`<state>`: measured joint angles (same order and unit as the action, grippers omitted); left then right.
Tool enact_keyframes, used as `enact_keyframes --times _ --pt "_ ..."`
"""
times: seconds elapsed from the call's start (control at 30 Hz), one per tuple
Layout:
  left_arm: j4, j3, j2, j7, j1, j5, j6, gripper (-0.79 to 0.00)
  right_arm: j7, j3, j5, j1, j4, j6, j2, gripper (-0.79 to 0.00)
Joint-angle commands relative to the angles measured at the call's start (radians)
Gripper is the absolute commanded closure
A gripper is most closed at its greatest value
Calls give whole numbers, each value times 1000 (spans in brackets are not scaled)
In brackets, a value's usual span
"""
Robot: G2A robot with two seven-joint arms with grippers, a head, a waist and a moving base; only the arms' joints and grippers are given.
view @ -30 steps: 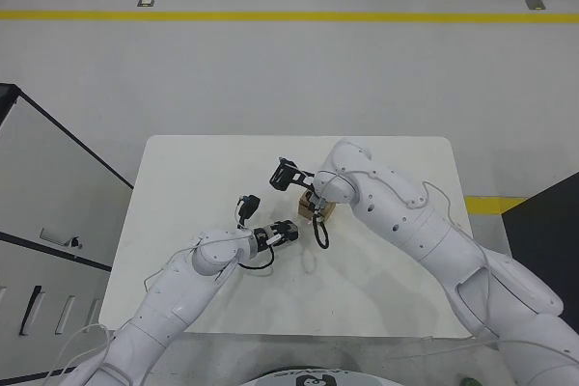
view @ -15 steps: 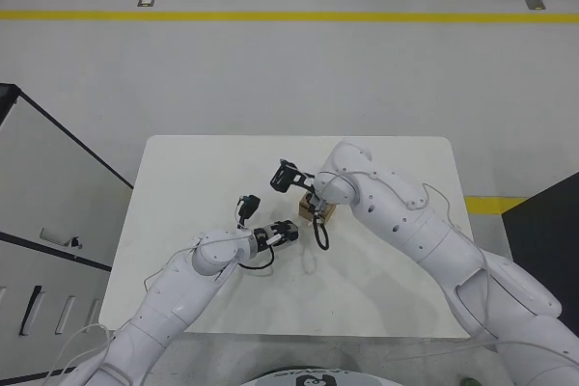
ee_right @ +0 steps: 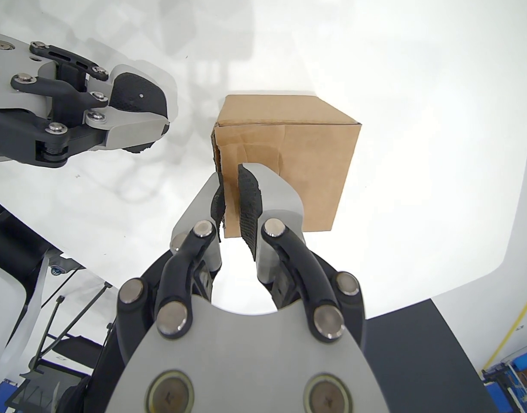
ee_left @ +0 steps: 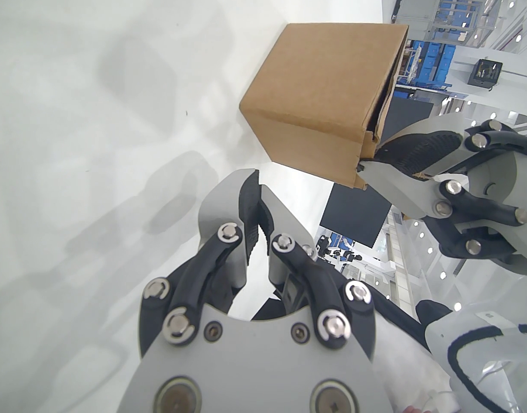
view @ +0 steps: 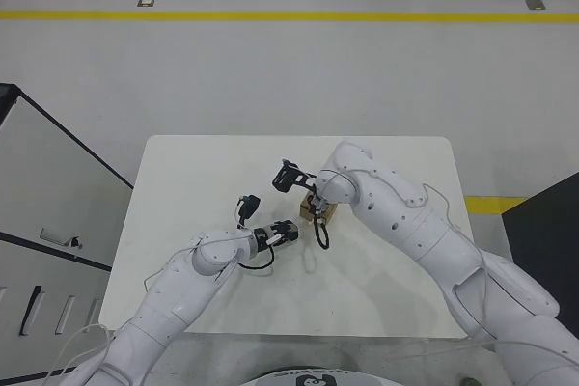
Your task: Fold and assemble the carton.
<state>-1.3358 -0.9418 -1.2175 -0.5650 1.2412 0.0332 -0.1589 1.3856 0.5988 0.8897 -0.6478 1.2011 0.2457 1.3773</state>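
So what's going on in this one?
The right end effector is opening around a cardboard edge at one side of a small brown carton, over the middle of the white table. The carton is already box-shaped, though that side looks not fully closed. The left end effector is close beside the carton, shut on nothing and not touching it.
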Motion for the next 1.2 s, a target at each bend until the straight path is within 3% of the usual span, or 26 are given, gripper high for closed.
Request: enact_keyframes --times 0.0,0.3,0.4,0.47,0.73,1.17 --pt "0 0 0 0 0 0 0 0 -1 7 -10 2 -5 -2 1 -157" --pt "0 0 0 0 0 0 0 0 -27 74 -82 2 -24 -39 -5 -234" --pt "0 0 0 0 0 0 0 0 -37 107 -113 2 -38 -56 -11 -182" --pt "0 0 0 0 0 0 0 0 -48 132 -146 -1 -50 -71 -13 -6" --pt "0 0 0 0 0 0 0 0 -57 181 -236 -13 -100 -99 -19 0" --pt "0 0 0 0 0 0 0 0 -66 160 -282 -20 -157 -86 -10 0"
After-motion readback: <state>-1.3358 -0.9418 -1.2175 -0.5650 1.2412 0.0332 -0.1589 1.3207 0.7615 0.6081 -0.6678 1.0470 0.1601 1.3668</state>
